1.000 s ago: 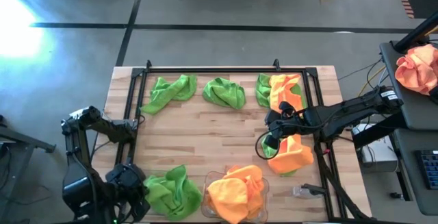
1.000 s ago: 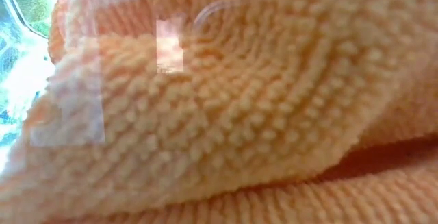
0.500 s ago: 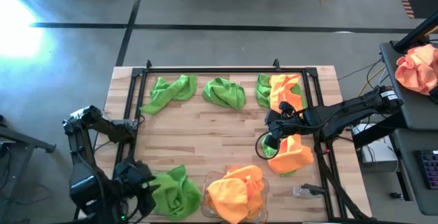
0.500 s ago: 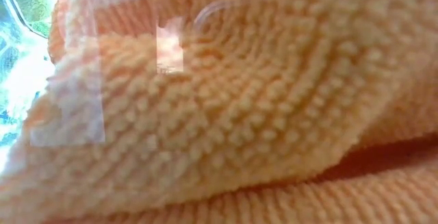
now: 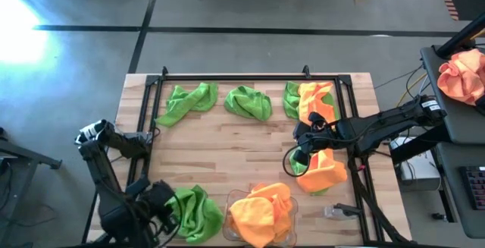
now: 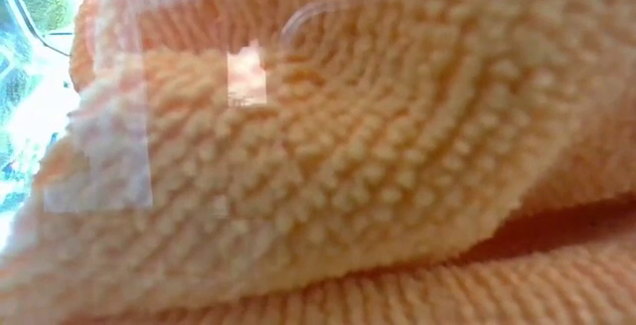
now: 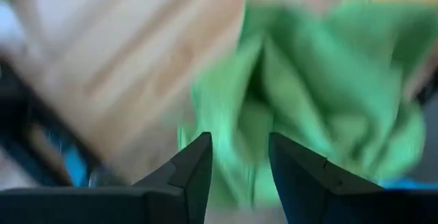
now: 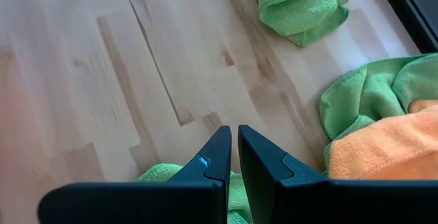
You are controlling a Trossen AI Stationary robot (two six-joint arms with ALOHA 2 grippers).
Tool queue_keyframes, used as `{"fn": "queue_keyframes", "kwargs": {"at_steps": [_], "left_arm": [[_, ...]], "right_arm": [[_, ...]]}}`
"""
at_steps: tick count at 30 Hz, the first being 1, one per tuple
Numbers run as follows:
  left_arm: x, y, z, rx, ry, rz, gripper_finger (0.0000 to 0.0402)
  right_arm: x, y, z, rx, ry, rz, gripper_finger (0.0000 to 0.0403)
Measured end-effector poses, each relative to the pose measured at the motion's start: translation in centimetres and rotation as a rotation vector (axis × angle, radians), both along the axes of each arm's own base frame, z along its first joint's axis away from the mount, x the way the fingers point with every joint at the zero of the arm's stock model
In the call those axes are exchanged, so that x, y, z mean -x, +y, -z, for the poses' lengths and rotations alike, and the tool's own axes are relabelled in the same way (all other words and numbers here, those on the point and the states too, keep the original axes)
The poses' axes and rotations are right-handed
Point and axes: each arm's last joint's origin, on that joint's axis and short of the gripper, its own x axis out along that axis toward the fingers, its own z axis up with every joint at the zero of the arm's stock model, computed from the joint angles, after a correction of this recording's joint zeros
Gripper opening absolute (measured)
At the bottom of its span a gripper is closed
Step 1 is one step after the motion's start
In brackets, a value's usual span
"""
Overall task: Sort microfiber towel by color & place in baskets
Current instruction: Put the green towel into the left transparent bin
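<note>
My left gripper [image 5: 157,202] [image 7: 239,159] is open at the table's near left, its fingers pointing down over a crumpled lime green towel [image 5: 193,210] [image 7: 308,94]. A clear basket [image 5: 229,199] at the near middle holds orange towels [image 5: 261,211], which fill the low view [image 6: 348,166]. My right gripper [image 5: 303,146] [image 8: 234,148] hangs shut above the wood at the right. An orange towel [image 5: 324,171] lies just nearer than it, and a green scrap [image 8: 236,193] shows under its fingers. Two green towels [image 5: 188,102] [image 5: 248,102] and a green-and-orange heap [image 5: 311,100] lie along the far side. My left gripper has its open fingers [image 7: 202,166] above the green towel's near-left part. The view is blurred, and I cannot tell whether they touch the cloth.
A black metal frame [image 5: 242,77] runs around the work area. A small clear piece [image 5: 337,211] lies near the right front corner. A peach cloth bundle [image 5: 462,77] sits on a stand off the table's right. Bare wood [image 5: 227,145] spreads across the middle.
My left gripper has moved down and toward the table's right edge, closer to the green towel at the near left. The towels and my right gripper have kept still.
</note>
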Motion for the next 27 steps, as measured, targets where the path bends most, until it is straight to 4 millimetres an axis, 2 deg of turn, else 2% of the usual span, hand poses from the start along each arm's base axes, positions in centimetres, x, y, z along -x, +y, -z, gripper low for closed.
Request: {"fn": "queue_keyframes", "kwargs": {"at_steps": [7, 14, 19, 27], "left_arm": [[-1.8, 1.8, -0.6, -0.139, -0.114, 0.078, 0.0129], [-2.5, 5.5, -2.2, -0.261, -0.193, 0.135, 0.0129], [-0.4, 8.9, -2.8, -0.265, -0.238, 0.098, 0.0129], [3.9, 14.3, -3.7, -0.251, -0.452, 0.03, 0.0128]], "right_arm": [[0.0, 0.0, 0.0, 0.007, 0.004, -0.011, 0.0022], [0.0, 0.0, 0.0, 0.005, 0.003, -0.011, 0.0022], [0.0, 0.0, 0.0, 0.005, 0.003, -0.01, 0.0022], [0.0, 0.0, 0.0, 0.003, 0.003, -0.01, 0.0022]]}}
